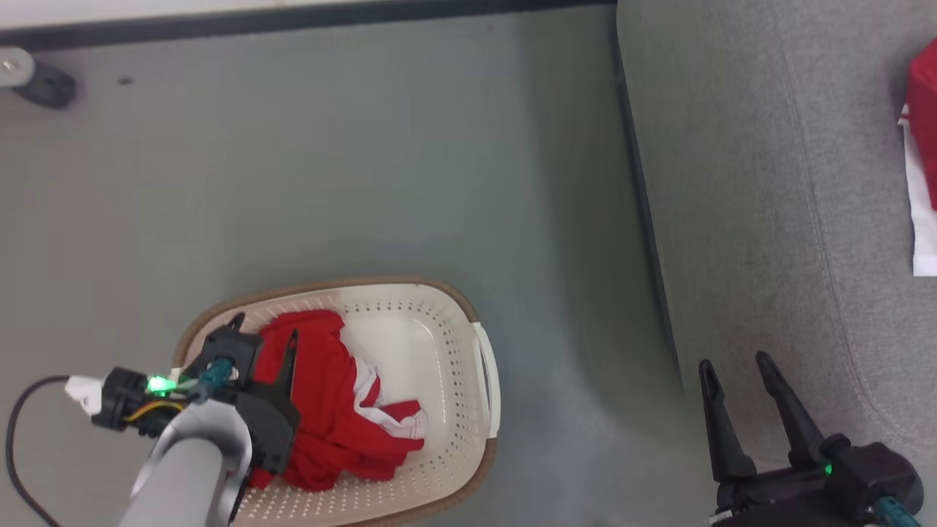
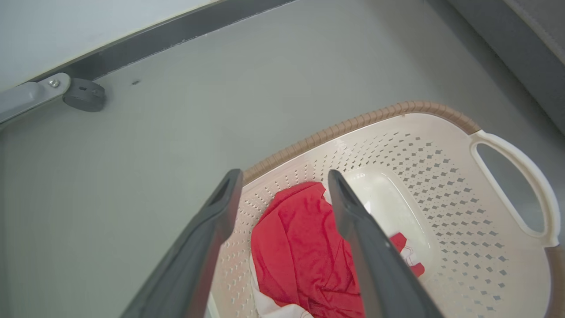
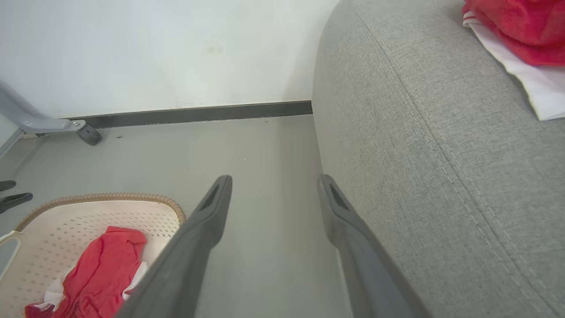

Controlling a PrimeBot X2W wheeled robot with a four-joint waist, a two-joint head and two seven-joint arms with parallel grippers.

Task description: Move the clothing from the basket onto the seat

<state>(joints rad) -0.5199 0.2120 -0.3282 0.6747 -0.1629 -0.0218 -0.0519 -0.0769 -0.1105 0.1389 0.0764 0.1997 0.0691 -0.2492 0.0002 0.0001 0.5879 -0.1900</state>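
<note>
Red clothing (image 1: 329, 410) with white parts is seen crumpled in the basket (image 1: 457, 432), bunched toward the basket's left half; the pale bottom on the right half is left bare. The basket is set on the grey floor (image 1: 366, 183), its white handle turned toward the seat (image 1: 768, 183), with a strip of floor between them. A second red and white garment (image 1: 924, 146) is already laid on the seat, at the far right edge of the head view, well apart from the basket. The left hand (image 1: 266, 327) is held over the left end of the basket, above the clothing, with fingers spread wide and nothing gripped; in the left wrist view the red cloth is framed between the two fingers, and whether the tips touch it cannot be told. The right hand (image 1: 734, 360) is held low beside the seat's rounded front edge, fingers wide apart, nothing gripped. A dark caster wheel (image 1: 47, 86) on a grey leg is seen near the dark baseboard (image 1: 293, 18), well away from the basket.
</note>
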